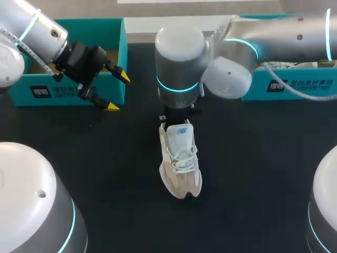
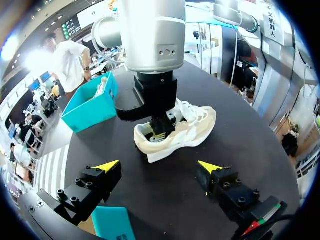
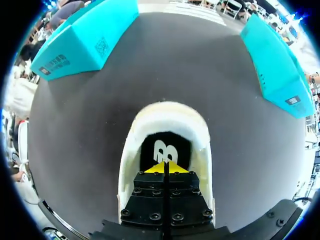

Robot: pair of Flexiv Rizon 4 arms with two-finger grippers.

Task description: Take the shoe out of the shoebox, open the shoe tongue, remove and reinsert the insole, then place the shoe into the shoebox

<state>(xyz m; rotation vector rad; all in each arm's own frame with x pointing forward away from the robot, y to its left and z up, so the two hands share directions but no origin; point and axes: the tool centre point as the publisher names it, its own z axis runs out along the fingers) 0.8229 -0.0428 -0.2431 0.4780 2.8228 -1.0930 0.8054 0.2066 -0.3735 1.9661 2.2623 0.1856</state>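
A beige and white shoe (image 1: 180, 163) stands upright on the black table (image 1: 253, 168), toe towards the near edge. My right arm comes in from the right and hangs straight over the shoe's heel. Its gripper (image 3: 165, 168) is shut, its yellow tips together inside the shoe's opening, just above the dark insole (image 3: 165, 148) with a white logo. Whether the tips pinch anything is hidden. From the left wrist view the right gripper (image 2: 159, 132) dips into the shoe (image 2: 192, 127). My left gripper (image 1: 117, 90) hovers open and empty beside the left teal shoebox (image 1: 73, 84).
A second teal shoebox (image 1: 295, 87) stands at the back right, with something white inside. Both boxes flank the table's far side, the left shoebox (image 3: 85, 37) and the right shoebox (image 3: 275, 60). Bare table lies around the shoe and towards the near edge.
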